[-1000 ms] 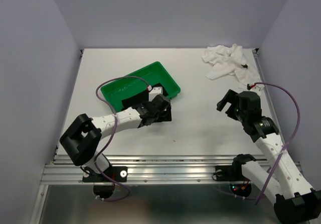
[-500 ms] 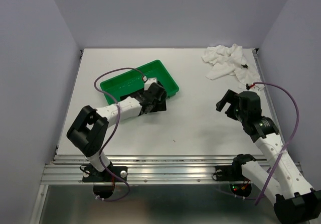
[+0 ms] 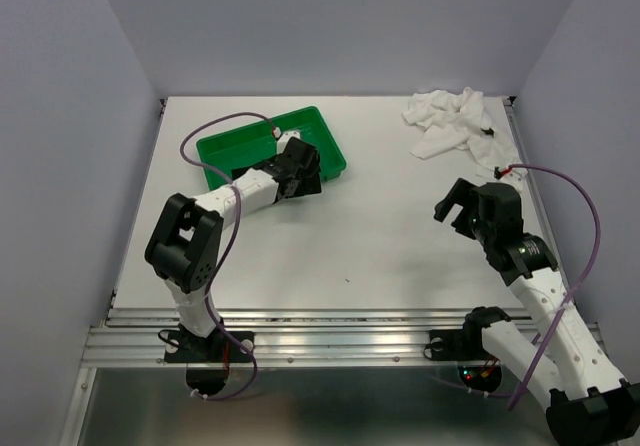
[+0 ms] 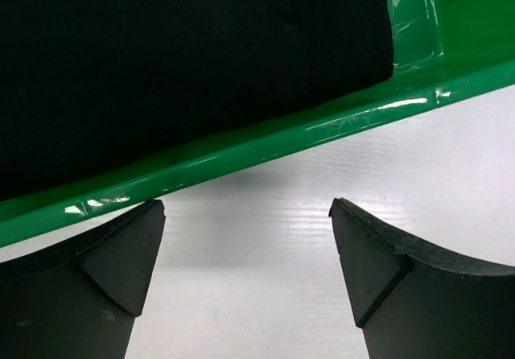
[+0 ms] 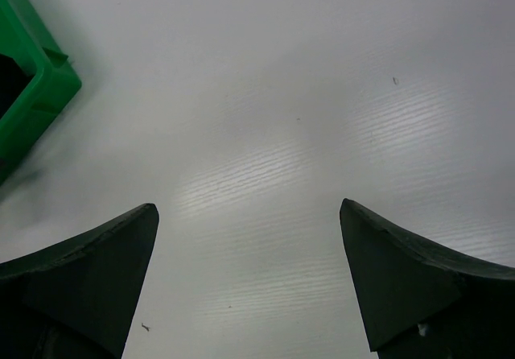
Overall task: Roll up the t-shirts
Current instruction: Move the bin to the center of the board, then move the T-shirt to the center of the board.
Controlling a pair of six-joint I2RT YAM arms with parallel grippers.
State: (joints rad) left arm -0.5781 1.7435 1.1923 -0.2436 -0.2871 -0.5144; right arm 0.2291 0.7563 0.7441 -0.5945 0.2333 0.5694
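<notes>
**Both grippers spread, nothing held**

We see a white table point(image 3: 380, 246) boxed in by pale lavender walls point(image 3: 330, 26), with an aluminium rail point(image 3: 340, 338) along the near edge. Left gripper point(image 4: 245, 214): jaws apart, empty, just beside the green tray point(image 4: 241, 146) holding the black t-shirt point(image 4: 185, 61). Right gripper point(image 5: 249, 214): jaws wide over the table. White t-shirt point(image 3: 455, 121) lies crumpled at the far right corner.

A robotics lab cell: plain lilac walls point(image 3: 70, 116) box in a white table point(image 3: 380, 251) edged with aluminium rail point(image 3: 330, 338).
</notes>
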